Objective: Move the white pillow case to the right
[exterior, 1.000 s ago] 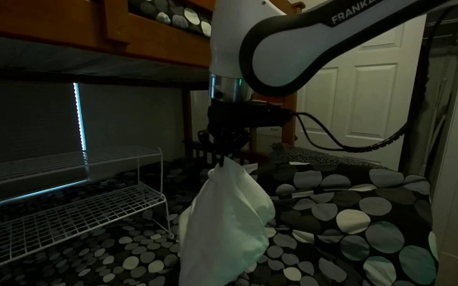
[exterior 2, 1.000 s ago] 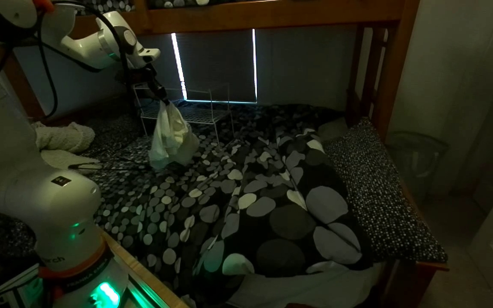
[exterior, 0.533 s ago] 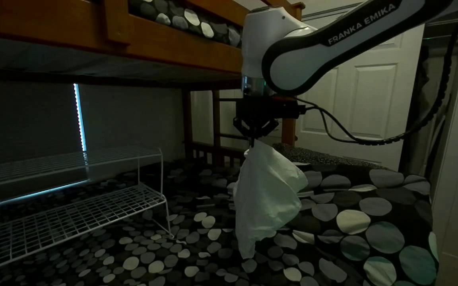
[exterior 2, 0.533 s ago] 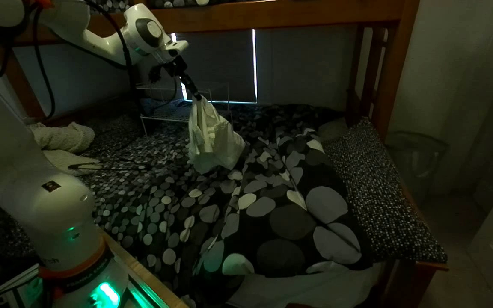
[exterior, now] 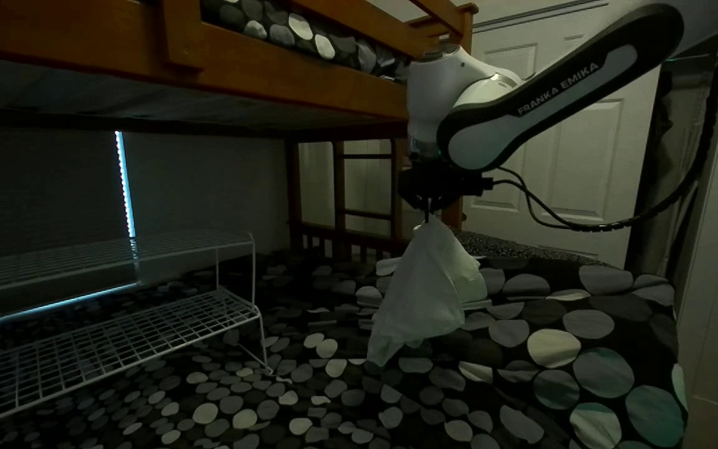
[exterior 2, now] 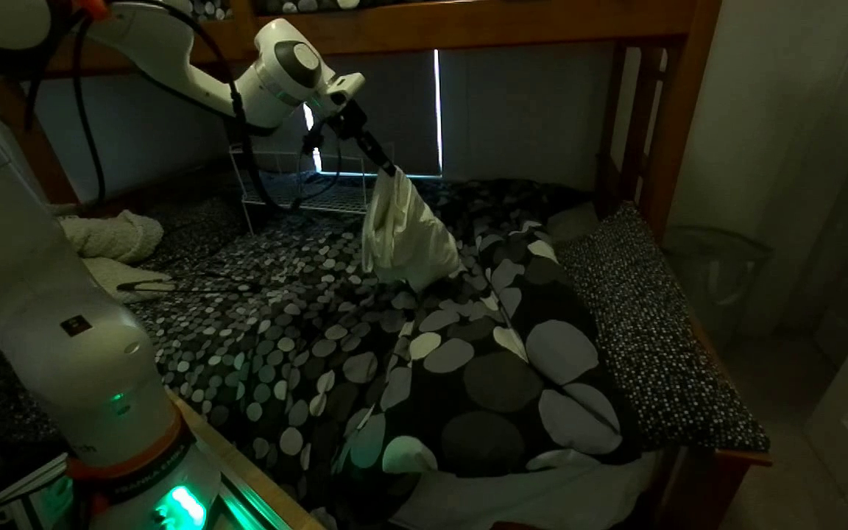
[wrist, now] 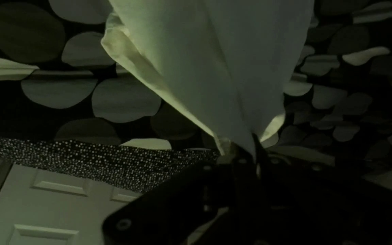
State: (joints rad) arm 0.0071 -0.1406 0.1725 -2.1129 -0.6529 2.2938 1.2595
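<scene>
Hanging white pillow case [exterior 2: 409,239]: gathered at its top in the gripper [exterior: 427,217], it droops in a loose cone over the dotted bedspread [exterior 2: 494,383], in an exterior view well right of the wire rack [exterior: 147,333].
Cloth weight: light, I judge; it should carry with ease, though the loose body may swing at a quick move.
Cloth feel: soft and limp by its folds, with little to break; its smooth face may be slippery, so a thin fold could creep out.
Pinched top: a sound hold for the carry, as the rest hangs free; a fuller bite of folds would guard against slipping, while for a flat lay 1 corner along an edge would serve better.
Gripper: clenched on the gathered folds, its tips close together, the cloth fanning out from them in the wrist view.
Lowest corner: hangs low over the bedspread; in this dim light I cannot tell whether it touches.
Wire rack: white, with 2 shelves; a rightward move leads away from its wires, so a snag seems unlikely.
Speckled pillow [exterior 2: 648,331]: lies along the bedspread's right edge in an exterior view; I take that side as the goal, the set-down not yet done.
Wooden rail [exterior 2: 468,29]: higher than the gripper; a tall lift might bring the arm [exterior 2: 266,92] against it.
</scene>
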